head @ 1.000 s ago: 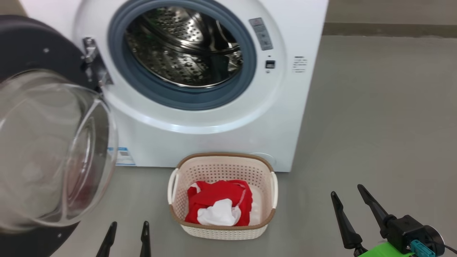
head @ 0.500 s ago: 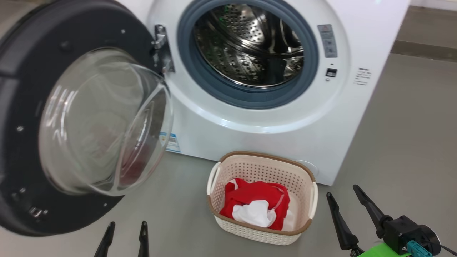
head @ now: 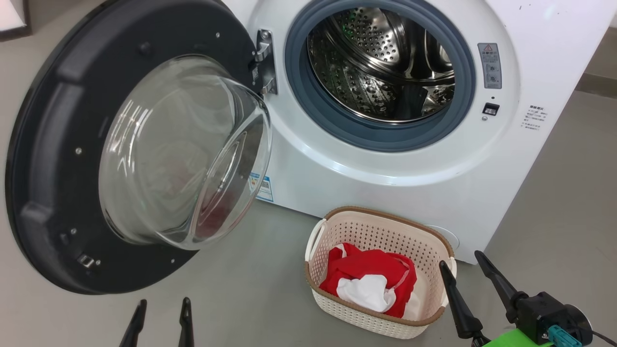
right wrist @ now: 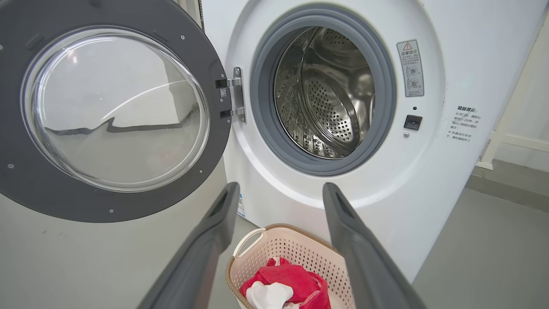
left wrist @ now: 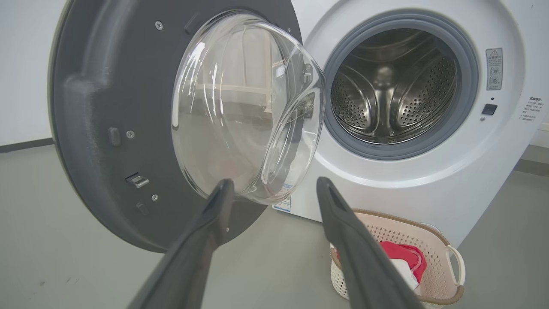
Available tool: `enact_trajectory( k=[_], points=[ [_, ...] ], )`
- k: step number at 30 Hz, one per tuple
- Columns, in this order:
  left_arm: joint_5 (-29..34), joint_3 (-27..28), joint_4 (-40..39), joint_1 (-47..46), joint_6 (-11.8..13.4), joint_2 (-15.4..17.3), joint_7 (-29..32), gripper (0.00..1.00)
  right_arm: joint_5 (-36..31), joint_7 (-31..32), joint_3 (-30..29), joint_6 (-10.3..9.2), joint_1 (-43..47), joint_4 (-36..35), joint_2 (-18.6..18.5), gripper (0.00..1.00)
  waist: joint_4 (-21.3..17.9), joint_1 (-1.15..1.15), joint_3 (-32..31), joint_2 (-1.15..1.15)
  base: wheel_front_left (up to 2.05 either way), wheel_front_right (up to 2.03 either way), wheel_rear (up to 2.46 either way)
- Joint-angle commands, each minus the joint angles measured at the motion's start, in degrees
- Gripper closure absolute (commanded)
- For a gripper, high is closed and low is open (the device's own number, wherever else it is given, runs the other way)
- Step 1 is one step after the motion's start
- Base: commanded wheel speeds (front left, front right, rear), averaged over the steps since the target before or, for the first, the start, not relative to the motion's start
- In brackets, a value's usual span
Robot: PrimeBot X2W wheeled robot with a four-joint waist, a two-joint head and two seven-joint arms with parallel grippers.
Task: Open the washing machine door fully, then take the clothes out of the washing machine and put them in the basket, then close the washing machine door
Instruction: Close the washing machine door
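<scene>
The washing machine [head: 385, 183] stands with its door [head: 53, 144] swung wide open to the left, the glass bowl [head: 183, 154] bulging toward me. Its steel drum [head: 385, 67] shows bare metal. The basket [head: 385, 213] sits on the floor before the machine, with the red and white clothes [head: 366, 272] inside. My left gripper [head: 162, 302] is open low at the left, below the door. My right gripper [head: 460, 259] is open just right of the basket. The left wrist view has the left gripper [left wrist: 274, 182] before the door [left wrist: 107, 128]. The right gripper [right wrist: 281, 186] points forward beside the basket [right wrist: 283, 227] and clothes [right wrist: 283, 274].
Grey floor [head: 260, 289] spreads around the machine, with open room left of the basket. A white wall with a dark skirting [left wrist: 25, 143] runs behind the door. A pale frame [right wrist: 497, 146] stands to the machine's right.
The whole head picture has shifted right, so the camera has turned; the door is now wholly in view. Both grippers stay open but have moved and turned; basket and clothes lie as before.
</scene>
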Motion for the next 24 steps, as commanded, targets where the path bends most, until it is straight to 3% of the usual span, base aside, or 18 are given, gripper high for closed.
enact_trajectory(
  k=[1, 18, 19, 21, 23, 24],
  points=[
    [-0.41, 2.05, -1.6, -0.86, 0.21, 0.66, -0.33, 0.0, 0.25, -0.15, 1.47, 0.36, -0.56, -1.28, -0.63, 0.0, 0.19, 0.0, -0.18, 0.0, 0.0, 0.0, 0.0],
    [-1.03, 1.92, -1.65, -1.05, 0.46, 1.03, -0.88, 0.01, 0.25, -0.06, 1.57, 0.36, -0.62, -1.0, -0.63, 0.0, 0.96, 0.0, -0.03, 0.0, 0.0, 0.0, 0.0],
    [-1.06, 1.94, -1.67, -1.05, 0.48, 1.08, -0.93, 0.18, 0.24, -0.08, 1.55, 0.36, -0.64, -1.03, -0.63, 0.0, 0.95, 0.0, 0.02, 0.0, 0.0, 0.0, 0.0],
    [-1.05, 1.88, -1.77, -1.06, 0.44, 1.22, -1.03, 0.64, 0.23, -0.15, 1.5, 0.36, -0.69, -1.05, -0.63, 0.0, 0.92, 0.0, 0.09, 0.0, 0.0, 0.0, 0.0],
    [-1.07, 1.84, -1.94, -1.11, 0.42, 1.32, -1.15, 1.0, 0.24, -0.19, 1.45, 0.36, -0.71, -1.08, -0.63, 0.0, 0.91, 0.0, 0.16, 0.0, 0.0, 0.0, 0.0],
    [-1.09, 1.8, -2.03, -1.14, 0.39, 1.36, -1.22, 1.0, 0.24, -0.21, 1.42, 0.36, -0.72, -1.1, -0.63, 0.0, 0.91, 0.0, 0.18, 0.0, 0.0, 0.0, 0.0]
  ],
)
